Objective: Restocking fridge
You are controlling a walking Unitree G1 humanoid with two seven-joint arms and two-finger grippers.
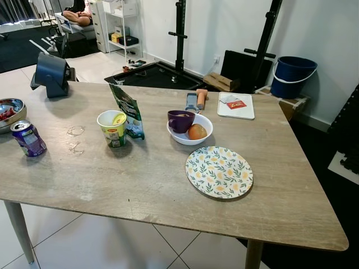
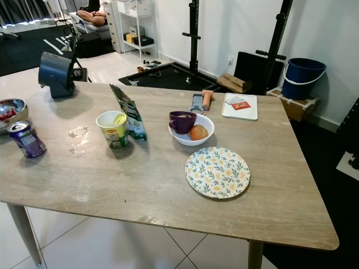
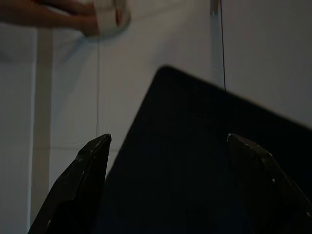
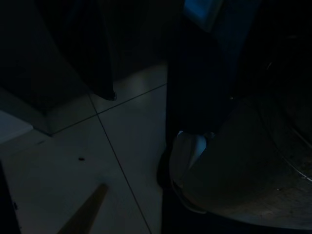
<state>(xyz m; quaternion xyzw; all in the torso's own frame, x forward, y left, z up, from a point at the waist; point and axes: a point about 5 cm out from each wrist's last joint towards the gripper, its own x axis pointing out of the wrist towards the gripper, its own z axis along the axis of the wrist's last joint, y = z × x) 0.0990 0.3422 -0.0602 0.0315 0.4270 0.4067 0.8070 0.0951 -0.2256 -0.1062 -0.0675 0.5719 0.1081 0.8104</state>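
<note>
Desk (image 1: 140,190) runs across the view. Plate (image 1: 219,172) near front, right of centre. Bowl (image 1: 190,130) just behind it, holding a cup (image 1: 180,120) and a fruit (image 1: 196,131). Left of bowl: pouch (image 1: 128,111) standing, tub (image 1: 112,128) touching its front. Can (image 1: 28,138) at far left, dish (image 1: 10,112) behind it. Board (image 1: 236,106) at back right; bucket (image 1: 292,76) on cardboard box beyond.

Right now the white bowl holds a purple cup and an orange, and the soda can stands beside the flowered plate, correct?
Not quite. The soda can stands far from the flowered plate, near the table's left edge, as the left eye view shows. The white bowl does hold the purple cup and the orange.
</note>
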